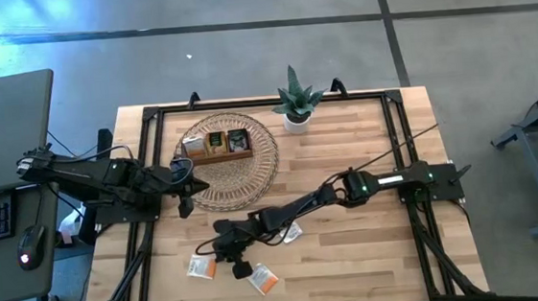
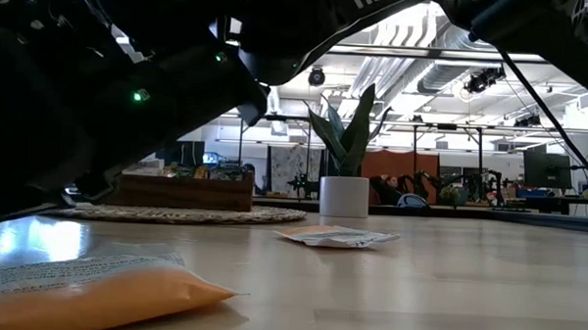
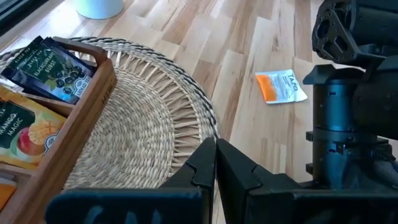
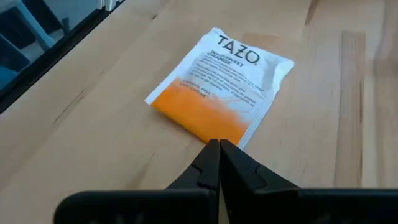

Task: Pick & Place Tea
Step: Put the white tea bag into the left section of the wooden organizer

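An orange-and-white tea sachet (image 4: 217, 81) lies flat on the wooden table near its front left (image 1: 199, 267). My right gripper (image 4: 219, 146) is shut at that sachet's orange end, reaching in from the right (image 1: 221, 250). Two more sachets rest flat on the table, one (image 1: 293, 232) beside my right arm and one (image 1: 263, 281) near the front edge. My left gripper (image 3: 216, 152) is shut on nothing and hovers over the woven mat's (image 3: 149, 124) near edge (image 1: 187, 188). My right gripper pinches the edge of the sachet's orange end (image 4: 214, 135) between its two fingertips. The fingers slant down at it from the table's right side. The sachet still lies flat on the table, its white printed end pointing away from the fingers.
A wooden divided tray (image 1: 216, 145) holding several sachets stands on the round woven mat (image 1: 251, 166) at the back left. A small potted plant (image 1: 294, 105) stands to the right of it. My right arm (image 1: 349, 190) crosses the table's middle; bare wood lies to the right.
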Robot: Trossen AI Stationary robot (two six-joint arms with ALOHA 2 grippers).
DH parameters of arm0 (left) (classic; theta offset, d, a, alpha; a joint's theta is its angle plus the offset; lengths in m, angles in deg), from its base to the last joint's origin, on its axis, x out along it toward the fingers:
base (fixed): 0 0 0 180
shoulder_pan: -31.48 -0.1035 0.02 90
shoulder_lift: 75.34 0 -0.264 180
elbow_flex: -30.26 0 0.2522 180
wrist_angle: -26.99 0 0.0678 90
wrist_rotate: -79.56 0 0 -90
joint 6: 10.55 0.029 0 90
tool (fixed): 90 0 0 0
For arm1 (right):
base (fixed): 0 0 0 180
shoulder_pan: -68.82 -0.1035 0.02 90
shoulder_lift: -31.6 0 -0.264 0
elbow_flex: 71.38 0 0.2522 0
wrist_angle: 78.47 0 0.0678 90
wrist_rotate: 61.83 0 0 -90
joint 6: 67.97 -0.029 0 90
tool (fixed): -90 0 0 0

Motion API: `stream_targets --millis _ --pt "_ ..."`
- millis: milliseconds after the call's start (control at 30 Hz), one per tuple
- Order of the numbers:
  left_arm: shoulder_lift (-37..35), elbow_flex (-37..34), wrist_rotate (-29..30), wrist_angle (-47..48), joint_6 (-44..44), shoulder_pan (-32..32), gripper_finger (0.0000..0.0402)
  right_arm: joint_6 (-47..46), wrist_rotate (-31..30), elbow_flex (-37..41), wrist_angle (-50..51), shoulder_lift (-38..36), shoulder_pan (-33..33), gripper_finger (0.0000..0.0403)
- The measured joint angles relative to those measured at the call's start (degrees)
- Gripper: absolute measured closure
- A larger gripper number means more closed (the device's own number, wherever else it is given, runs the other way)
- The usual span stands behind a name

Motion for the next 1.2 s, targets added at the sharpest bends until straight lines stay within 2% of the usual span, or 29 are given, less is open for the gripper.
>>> stream_targets --millis 133,267,467,667,867,1033,1200 --pt "0.00 0.00 -0.15 0.07 -0.18 0.00 0.0390 -0.75 -0.06 -0.11 4.91 -0.52 0.02 0.0399" --pt "0.02 0.04 -3.76 1.17 -1.18 -0.02 0.0390 -4.11 -1.29 -0.17 11.25 -1.87 -0.16 0.0400" --pt "0.02 0.07 -10.05 3.15 -4.44 -0.02 0.0390 -7.86 -12.38 -0.01 27.32 -6.81 -1.37 0.0401" --pt "0.45 0.07 -16.54 4.36 -11.33 0.00 0.0390 -12.22 -19.00 0.16 40.97 -10.98 -3.19 0.0401" --pt "3.14 0.09 -16.98 4.64 -17.20 0.00 0.0390 -13.64 -21.18 0.13 42.44 -10.04 -4.62 0.0402" --pt "5.15 0.09 -16.82 5.08 -18.00 0.00 0.0390 -13.46 -28.37 0.13 41.88 -10.66 -5.94 0.0402" --pt "6.20 0.09 -16.37 3.89 -17.05 -0.02 0.0390 -12.16 -29.36 -0.19 38.76 -11.66 -5.89 0.0402"
